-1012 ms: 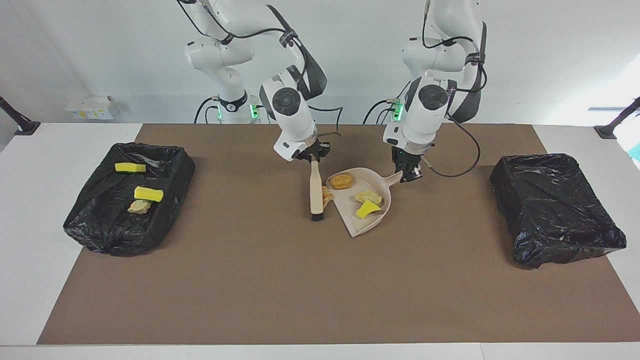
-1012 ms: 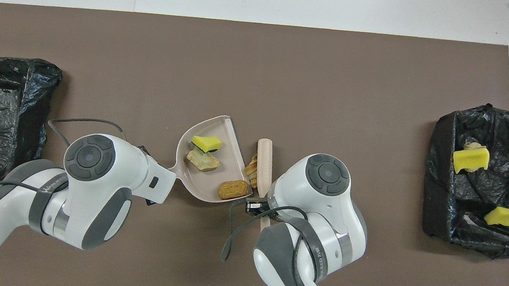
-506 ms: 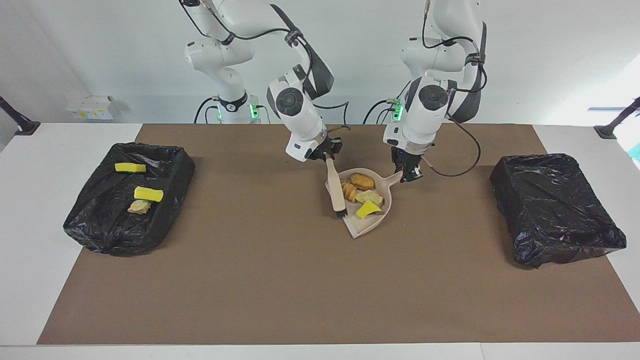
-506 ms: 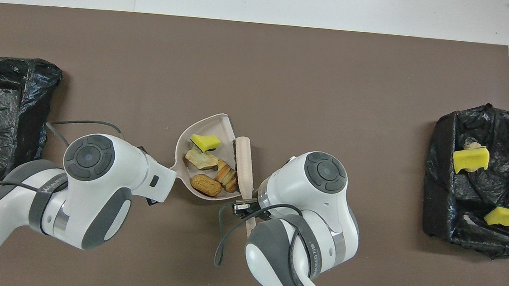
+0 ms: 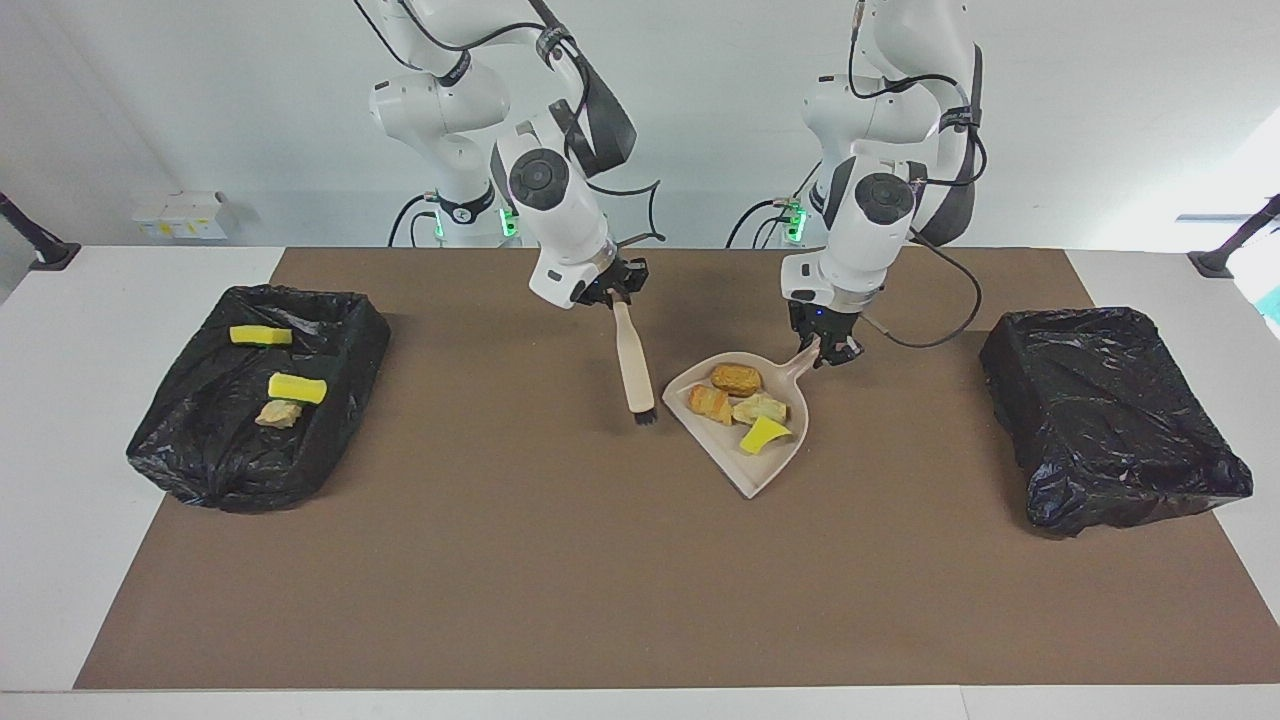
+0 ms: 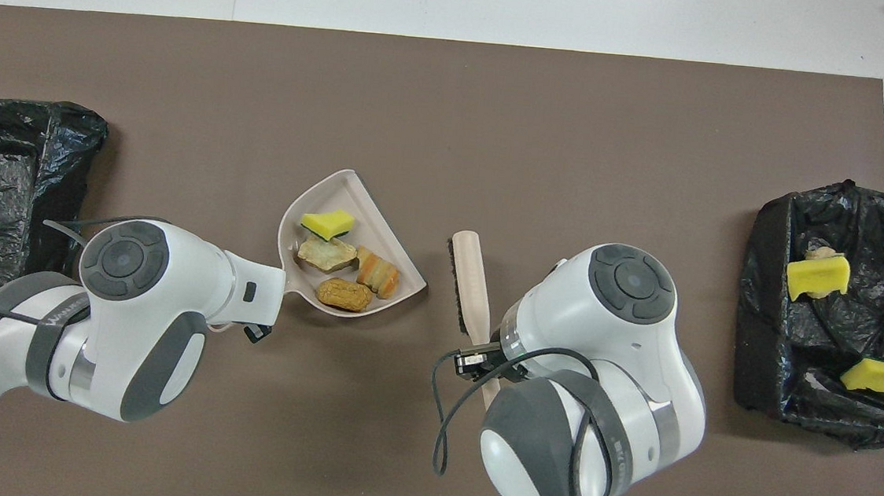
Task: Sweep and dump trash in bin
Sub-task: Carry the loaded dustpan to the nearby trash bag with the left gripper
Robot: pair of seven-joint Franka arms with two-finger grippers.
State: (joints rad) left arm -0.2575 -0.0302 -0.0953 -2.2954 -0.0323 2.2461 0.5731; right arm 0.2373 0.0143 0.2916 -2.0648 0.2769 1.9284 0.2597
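Holding the loaded dustpan [image 5: 745,440] clenched in my left pincer [image 5: 832,350]; right pincer [image 5: 617,297] has pulled its gripped brush [image 5: 634,372] clear, all four scraps [image 5: 740,403] aboard, bin [image 5: 1110,415] next.

White arms, grey joints, black cables

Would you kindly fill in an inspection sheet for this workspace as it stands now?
Surface: brown mat on a white table.
Job's things: four scraps in the dustpan; three in the bin at the right arm's end; the other bin shows none.
Clutter: nothing seen.
Grippers: left gripper shut on the dustpan's handle; right gripper shut on the brush, which hangs beside the dustpan.
Cables: a black cable loops from the left wrist; another from the right.
Surroundings: white wall; small white box by it.
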